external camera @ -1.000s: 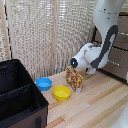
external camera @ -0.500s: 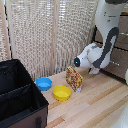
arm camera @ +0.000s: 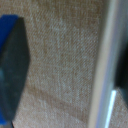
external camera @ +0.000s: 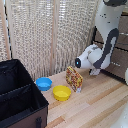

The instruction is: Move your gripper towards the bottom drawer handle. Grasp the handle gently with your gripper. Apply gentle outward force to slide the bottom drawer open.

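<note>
Bottom drawer handle (arm camera: 104, 70) between gripper (arm camera: 65, 65) fingers, near one.

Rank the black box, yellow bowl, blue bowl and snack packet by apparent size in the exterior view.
1. Black box, largest by far, though nearest the camera.
2. Yellow bowl.
3. Blue bowl and snack packet look too alike to rank.

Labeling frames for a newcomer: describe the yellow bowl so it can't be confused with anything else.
Start at the big black fabric box at the exterior view's left, on the wooden table. Just off its right corner sit two shallow bowls; the yellow bowl is the nearer one, between the blue bowl and the patterned snack packet.
</note>
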